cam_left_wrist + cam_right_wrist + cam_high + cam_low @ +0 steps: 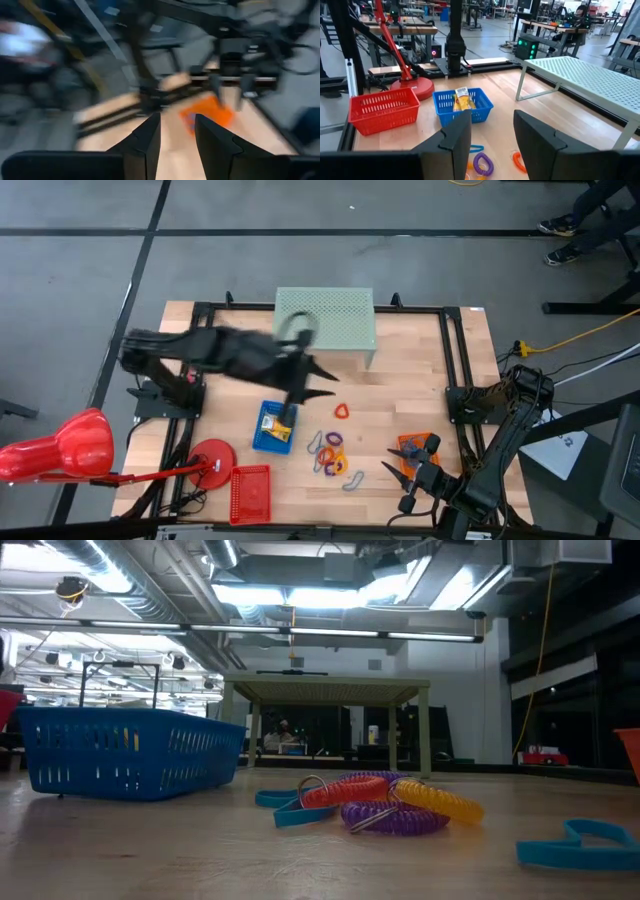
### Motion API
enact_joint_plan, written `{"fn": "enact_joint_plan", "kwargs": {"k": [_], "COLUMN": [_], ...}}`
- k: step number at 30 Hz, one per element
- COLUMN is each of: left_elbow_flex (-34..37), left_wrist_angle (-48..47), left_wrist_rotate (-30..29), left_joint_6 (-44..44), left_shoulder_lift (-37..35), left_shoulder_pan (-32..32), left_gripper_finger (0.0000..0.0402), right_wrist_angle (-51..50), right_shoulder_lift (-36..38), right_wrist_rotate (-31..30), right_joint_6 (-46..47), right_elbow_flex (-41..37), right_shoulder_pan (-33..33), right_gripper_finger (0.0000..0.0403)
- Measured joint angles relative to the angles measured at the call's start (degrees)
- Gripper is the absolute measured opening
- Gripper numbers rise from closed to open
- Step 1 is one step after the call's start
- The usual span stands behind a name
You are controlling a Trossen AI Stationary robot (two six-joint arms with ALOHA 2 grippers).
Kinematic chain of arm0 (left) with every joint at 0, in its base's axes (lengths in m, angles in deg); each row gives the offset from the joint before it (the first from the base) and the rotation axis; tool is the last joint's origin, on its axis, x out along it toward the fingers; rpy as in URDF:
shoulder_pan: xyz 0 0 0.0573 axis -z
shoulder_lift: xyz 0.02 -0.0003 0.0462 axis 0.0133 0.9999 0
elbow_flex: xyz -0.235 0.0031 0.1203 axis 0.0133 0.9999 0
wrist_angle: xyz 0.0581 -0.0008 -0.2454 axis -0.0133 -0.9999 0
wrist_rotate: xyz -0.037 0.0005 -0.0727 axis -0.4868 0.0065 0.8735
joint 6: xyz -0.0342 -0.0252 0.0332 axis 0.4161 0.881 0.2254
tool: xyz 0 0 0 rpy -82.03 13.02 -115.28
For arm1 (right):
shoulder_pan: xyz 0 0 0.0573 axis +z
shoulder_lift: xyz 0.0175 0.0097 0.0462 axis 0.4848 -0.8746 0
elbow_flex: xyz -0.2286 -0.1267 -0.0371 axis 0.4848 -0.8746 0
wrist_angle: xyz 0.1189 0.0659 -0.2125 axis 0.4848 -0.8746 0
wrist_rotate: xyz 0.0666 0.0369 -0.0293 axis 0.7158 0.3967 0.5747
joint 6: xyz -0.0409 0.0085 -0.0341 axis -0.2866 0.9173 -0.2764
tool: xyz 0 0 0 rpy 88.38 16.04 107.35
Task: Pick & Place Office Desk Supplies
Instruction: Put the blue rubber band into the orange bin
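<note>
Small coil loops in red, yellow and purple lie in a cluster on the wood, with flat blue loops beside them. A red loop lies apart from the cluster. A yellow-and-white packet sits inside the blue mesh tray. My left gripper is open and empty above the table, just past the blue tray's far right corner; it is blurred. My right gripper is open and empty near the table's near right corner, beside the orange tray. Its wrist view looks across at the trays.
A pale green mesh shelf stands on legs at the far middle. The red mesh tray sits at the near left, next to the red desk lamp's base; its head hangs off the left edge. Bare wood lies under the shelf.
</note>
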Motion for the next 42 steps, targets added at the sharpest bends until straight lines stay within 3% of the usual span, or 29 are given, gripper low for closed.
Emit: {"fn": "enact_joint_plan", "kwargs": {"k": [2, 5, 13, 16, 19, 23, 29, 32, 35, 42], "left_elbow_flex": [6.37, 20.02, 69.21, 83.56, 93.02, 95.23, 88.56, 86.82, 87.44, 89.56], "left_wrist_angle": [2.17, 6.15, 31.74, 43.23, 54.66, 59.77, 58.81, 66.84, 75.38, 74.09], "left_wrist_rotate": [-6.72, -9.93, -20.81, -19.92, -15.52, -13.87, -14.17, -14.57, -14.55, -18.01], "left_joint_6": [0.43, 4.57, 14.05, 18.52, 22.14, 24.34, 21.87, 18.62, 16.42, 17.29], "left_shoulder_lift": [-5.55, -15.82, -42.49, -46.16, -44.71, -37.14, -20.87, -14.58, -12.68, -16.54], "left_shoulder_pan": [2.3, 3.77, 7.26, 6.8, 6.14, 6.11, 6.14, 6.15, 6.15, 7.11], "left_gripper_finger": [0.0118, 0.0118, 0.0118, 0.0118, 0.0118, 0.0118, 0.0118, 0.0118, 0.0118, 0.0118], "right_wrist_angle": [0.28, 0.39, 0.35, 0.37, 0.35, 0.33, 0.17, 0.46, 2.35, 12.2], "right_shoulder_lift": [0.0, 0.0, 0.0, 0.0, 0.0, 0.0, 0.0, 0.0, 0.0, -1.54], "right_wrist_rotate": [-0.29, -0.38, -0.18, -0.12, 0.03, 1.58, 10.81, 9.29, 11.98, 31.05], "right_joint_6": [-0.02, -0.04, -0.79, -1.52, -1.62, -3.05, -6.22, -6.56, -10.4, -23.36], "right_elbow_flex": [0.0, 0.0, 0.0, 0.0, 0.0, 0.0, 0.0, 0.29, 0.57, 0.57], "right_shoulder_pan": [0.0, 0.0, -0.39, -0.74, -1.48, -2.96, -6.51, -8.26, -9.81, -14.13], "right_gripper_finger": [0.0151, 0.0151, 0.0151, 0.0151, 0.0151, 0.0151, 0.0151, 0.0151, 0.0151, 0.0151]}}
